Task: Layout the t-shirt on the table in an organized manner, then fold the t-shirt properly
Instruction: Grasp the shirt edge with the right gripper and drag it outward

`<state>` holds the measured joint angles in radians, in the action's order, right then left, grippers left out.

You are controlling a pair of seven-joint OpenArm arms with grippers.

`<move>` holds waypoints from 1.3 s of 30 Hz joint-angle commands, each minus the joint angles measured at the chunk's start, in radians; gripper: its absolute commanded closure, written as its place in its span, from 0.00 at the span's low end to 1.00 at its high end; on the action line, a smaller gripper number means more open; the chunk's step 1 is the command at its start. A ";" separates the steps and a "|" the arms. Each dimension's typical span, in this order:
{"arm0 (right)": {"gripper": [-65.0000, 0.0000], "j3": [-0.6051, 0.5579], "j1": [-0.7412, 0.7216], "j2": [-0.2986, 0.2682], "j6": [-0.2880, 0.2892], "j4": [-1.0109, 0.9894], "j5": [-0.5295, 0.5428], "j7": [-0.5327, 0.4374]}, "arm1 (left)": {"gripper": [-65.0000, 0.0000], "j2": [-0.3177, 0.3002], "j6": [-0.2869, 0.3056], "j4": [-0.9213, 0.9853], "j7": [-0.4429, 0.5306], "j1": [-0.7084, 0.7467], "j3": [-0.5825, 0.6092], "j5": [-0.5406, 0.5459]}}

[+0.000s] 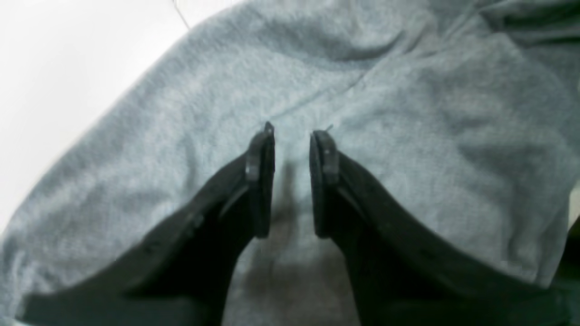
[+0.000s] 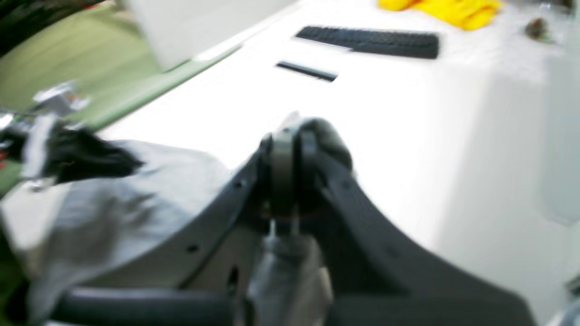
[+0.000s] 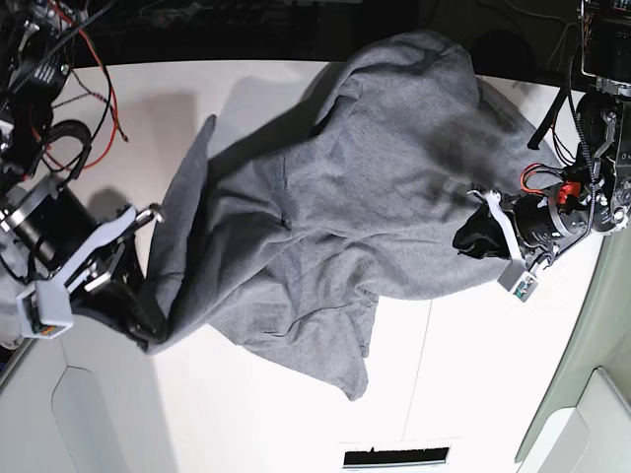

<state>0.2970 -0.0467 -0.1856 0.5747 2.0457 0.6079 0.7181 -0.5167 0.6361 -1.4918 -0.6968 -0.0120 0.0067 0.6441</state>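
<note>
T-shirt [image 3: 325, 217] lies rumpled across table [image 3: 463, 394], spanning both arms. Right gripper [image 2: 283, 181] clamped on its left edge; left gripper [image 1: 292, 140] jaws apart, over cloth at right.

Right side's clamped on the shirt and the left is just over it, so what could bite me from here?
1. The left gripper sits open over the t-shirt mid-panel, with no hem between its jaws. Closing there may pinch several layers.
2. The right gripper is shut on a bunched fold. Pulling could drag the whole heap instead of spreading it.
3. The shirt lies crumpled near the far edge of the table. A pull that way might slide it off.
</note>
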 commanded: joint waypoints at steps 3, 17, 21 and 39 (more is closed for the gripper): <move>1.00 0.003 -0.109 -0.018 -0.019 -0.145 -0.074 -0.029 | 0.75 -0.014 0.004 -0.012 0.036 -0.016 -0.006 0.014; 0.61 0.135 -0.188 -0.114 -0.043 -0.499 -0.177 -0.013 | 0.75 0.032 0.004 -0.012 0.035 -0.016 -0.006 0.036; 0.46 0.200 -0.161 -0.114 -0.056 -0.499 -0.126 0.077 | 0.74 0.037 0.005 -0.012 0.034 -0.015 -0.006 0.028; 1.00 0.045 0.060 -0.064 -0.056 -0.523 -0.258 -0.188 | 0.80 0.023 -0.045 -0.011 0.036 0.087 -0.006 -0.036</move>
<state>0.3386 0.0223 -0.2417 0.5125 1.5105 0.3370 0.5503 -0.4793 0.5880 -1.4902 -0.6800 0.0887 0.0074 0.5949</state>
